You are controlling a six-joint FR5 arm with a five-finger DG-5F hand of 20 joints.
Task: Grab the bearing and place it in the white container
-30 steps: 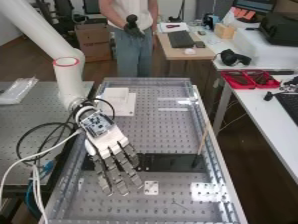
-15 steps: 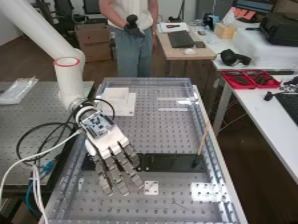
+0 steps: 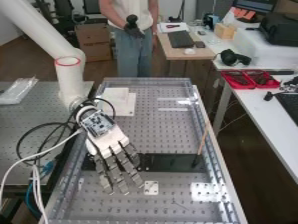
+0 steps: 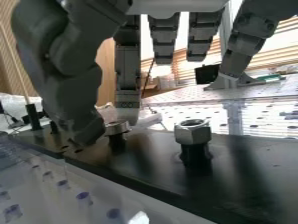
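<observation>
The hand (image 3: 106,141) has hardly moved. Its thumb and index finger are bent towards each other at the left nut, holding nothing. Two hex nuts (image 4: 193,132) top two black pegs (image 4: 195,155) on one black plate (image 4: 256,167).

Brown floor (image 3: 233,155), cardboard box (image 3: 94,44), white desk (image 3: 258,111)

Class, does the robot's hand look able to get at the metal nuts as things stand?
Probably yes: the hand is at the left nut over the black plate, and nothing seems to block its way to the nuts.
</observation>
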